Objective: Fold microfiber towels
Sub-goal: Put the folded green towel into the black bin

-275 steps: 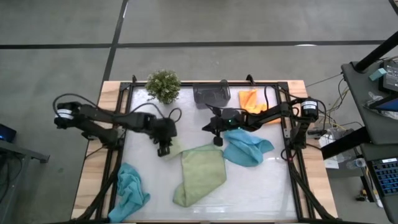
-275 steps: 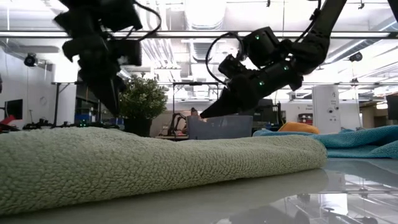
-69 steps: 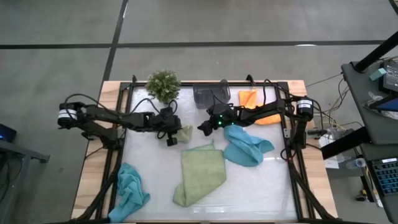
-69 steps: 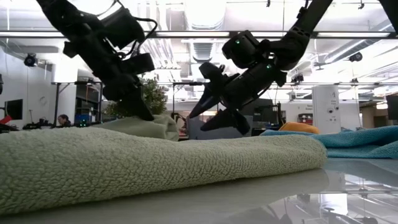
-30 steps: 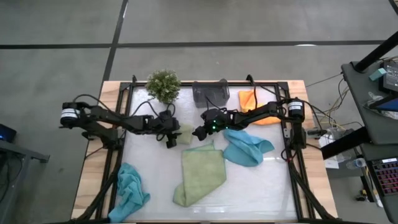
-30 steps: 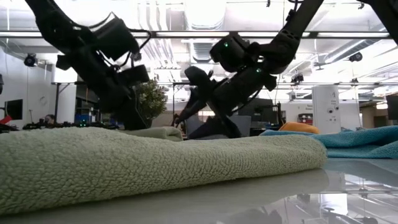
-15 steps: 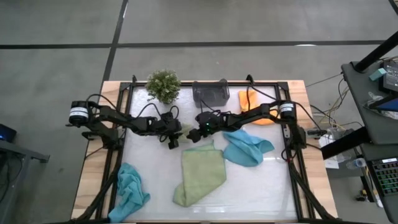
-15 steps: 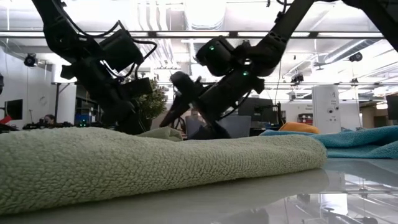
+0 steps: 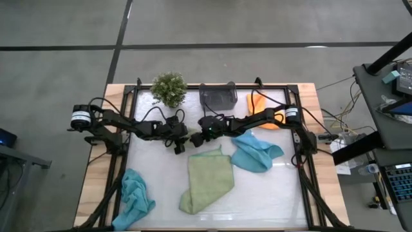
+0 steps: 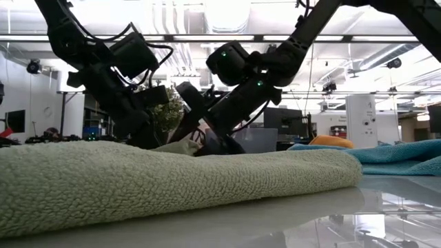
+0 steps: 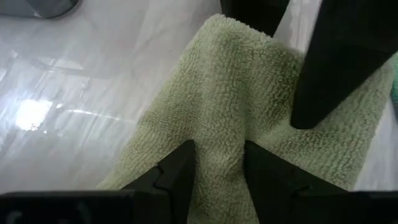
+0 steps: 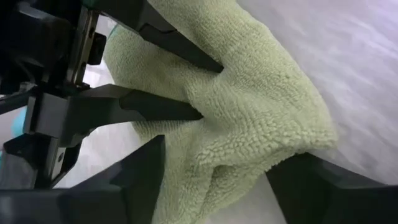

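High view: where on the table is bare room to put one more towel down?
Bare: between the teal towel and the green towel; also the corner below the blue towel. Crowded: the middle back, where both grippers meet on a small green towel.

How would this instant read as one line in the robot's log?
left gripper: pinching small light green towel | right gripper: open, straddling same towel | stage: mid-handling, table's far middle

Two light green towels (image 9: 207, 180), two teal towels (image 9: 255, 152), one orange towel (image 9: 261, 103), one bin (image 9: 218, 97), one plant (image 9: 168, 88)
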Robot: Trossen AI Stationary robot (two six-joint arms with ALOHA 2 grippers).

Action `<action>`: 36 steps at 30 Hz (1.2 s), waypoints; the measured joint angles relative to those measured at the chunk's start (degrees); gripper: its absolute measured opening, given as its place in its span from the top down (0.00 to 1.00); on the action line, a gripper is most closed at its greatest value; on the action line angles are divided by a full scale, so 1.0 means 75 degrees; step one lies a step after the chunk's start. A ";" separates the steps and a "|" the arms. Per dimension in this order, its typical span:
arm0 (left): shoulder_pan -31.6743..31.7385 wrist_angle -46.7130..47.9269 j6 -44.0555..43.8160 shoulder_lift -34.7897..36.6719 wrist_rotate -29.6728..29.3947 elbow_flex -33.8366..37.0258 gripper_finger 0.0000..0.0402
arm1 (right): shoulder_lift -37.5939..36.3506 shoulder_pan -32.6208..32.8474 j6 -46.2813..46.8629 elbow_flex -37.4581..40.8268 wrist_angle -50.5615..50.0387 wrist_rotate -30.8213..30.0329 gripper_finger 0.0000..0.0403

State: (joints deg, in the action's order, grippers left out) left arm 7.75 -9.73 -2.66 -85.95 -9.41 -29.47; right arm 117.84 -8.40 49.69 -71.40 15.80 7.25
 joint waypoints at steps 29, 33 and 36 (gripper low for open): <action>-0.0003 0.0834 0.1239 0.3242 -0.0077 0.0044 0.70 | -0.1144 0.0114 -0.2456 -0.0209 -0.1719 -0.0393 0.96; -0.0003 0.0618 0.1786 0.4128 -0.0255 0.0044 0.70 | -0.1557 -0.0019 -0.3397 -0.0812 -0.3559 -0.0368 0.97; 0.0002 0.0313 0.2056 0.4689 -0.0431 0.0098 0.70 | -0.1694 -0.0163 -0.4221 -0.1479 -0.4873 -0.0391 0.97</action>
State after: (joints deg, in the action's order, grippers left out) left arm 7.77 -7.38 12.76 -50.79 -12.64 -28.74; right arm 105.14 -9.63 18.03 -82.49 -20.75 4.32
